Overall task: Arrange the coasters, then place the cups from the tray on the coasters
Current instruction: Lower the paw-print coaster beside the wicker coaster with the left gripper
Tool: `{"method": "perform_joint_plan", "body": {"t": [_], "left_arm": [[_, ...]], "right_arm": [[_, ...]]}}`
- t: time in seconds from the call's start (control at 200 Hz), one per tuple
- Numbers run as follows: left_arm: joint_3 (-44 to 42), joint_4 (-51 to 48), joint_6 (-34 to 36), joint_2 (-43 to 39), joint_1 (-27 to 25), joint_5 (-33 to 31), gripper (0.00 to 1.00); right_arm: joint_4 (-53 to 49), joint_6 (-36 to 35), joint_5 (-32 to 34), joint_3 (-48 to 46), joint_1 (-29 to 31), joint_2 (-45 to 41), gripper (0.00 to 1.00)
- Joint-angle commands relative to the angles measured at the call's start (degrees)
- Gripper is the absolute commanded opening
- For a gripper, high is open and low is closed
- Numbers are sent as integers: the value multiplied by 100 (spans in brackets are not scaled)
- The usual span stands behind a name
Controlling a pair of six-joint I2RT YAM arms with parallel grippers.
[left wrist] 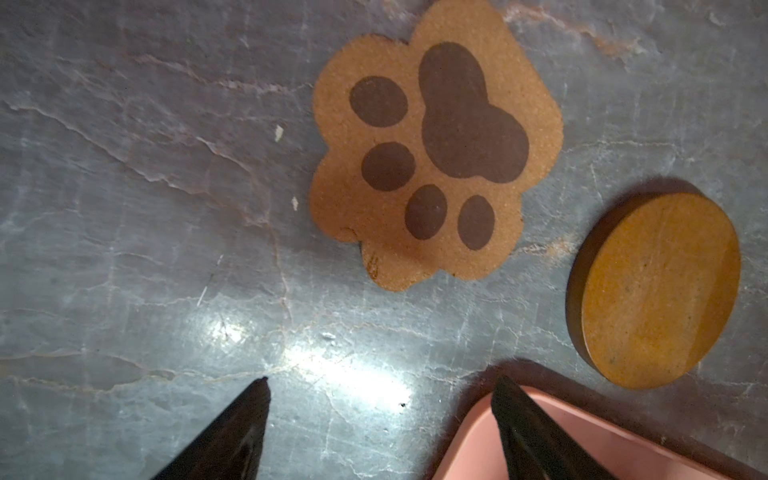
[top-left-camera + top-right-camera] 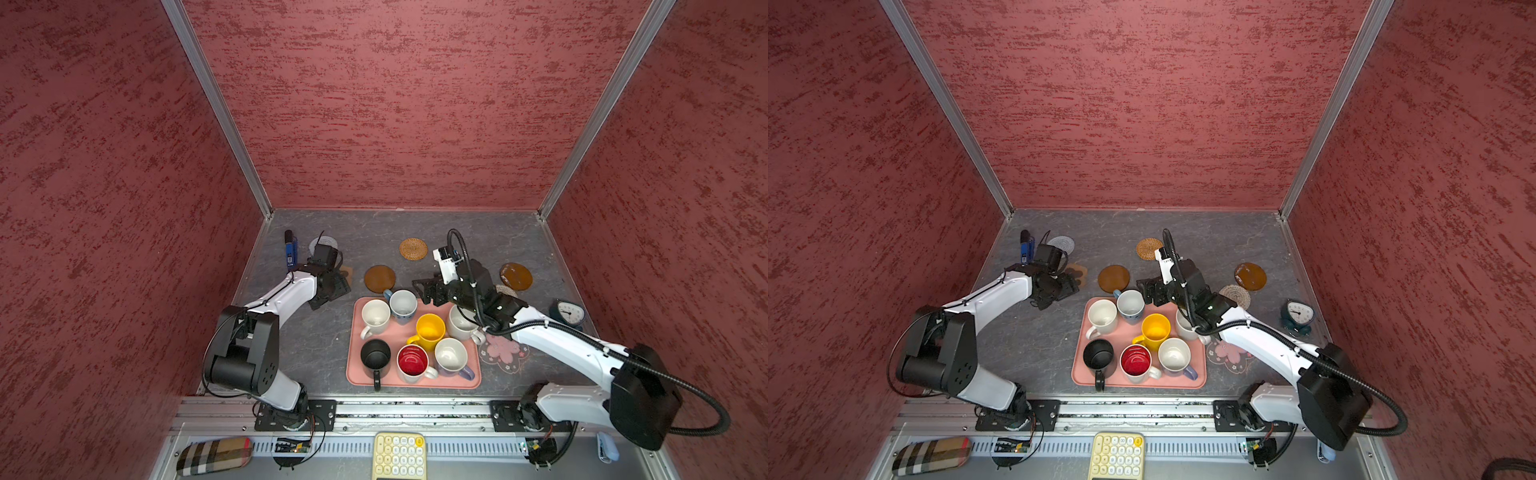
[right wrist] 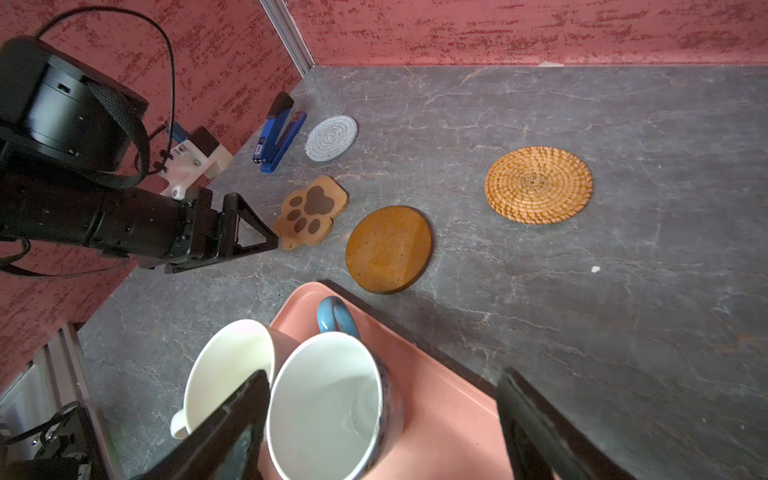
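Stretches the left arm [image 2: 286, 291] forward and low, left gripper [image 1: 380, 395] over bare table [image 2: 316, 340] near the paw coaster [image 1: 436, 158], jaws apart, empty. Folds the right arm [image 2: 552, 336] over the tray [image 2: 453, 383], right gripper [image 3: 382, 374] above and beside the blue mug [image 3: 328, 403], jaws wide, not clamped. Shows all seven mugs [image 2: 375, 318] on the tray, other coasters [image 2: 413, 248] scattered behind and right of it on grey marbled stone. Red textured walls [image 2: 395, 104] all round.

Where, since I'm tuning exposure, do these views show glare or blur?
Left wrist view: bright glare patch on the table, paw coaster sharp. Right wrist view: wicker coaster crisp, no strong glare. In both top views: tray evenly lit.
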Motion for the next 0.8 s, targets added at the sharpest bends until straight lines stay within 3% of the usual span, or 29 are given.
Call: {"method": "perform_joint_plan", "body": {"t": [0.0, 0.346, 0.796], "left_arm": [[-27, 311, 16, 203, 158, 195, 83], [268, 478, 42, 951, 496, 35, 74], [839, 787, -43, 1739, 431, 295, 66]], "right_arm": [[-183, 58, -153, 288, -22, 123, 86], [-289, 86, -155, 651, -20, 487, 85], [-293, -38, -43, 836, -31, 712, 86]]}}
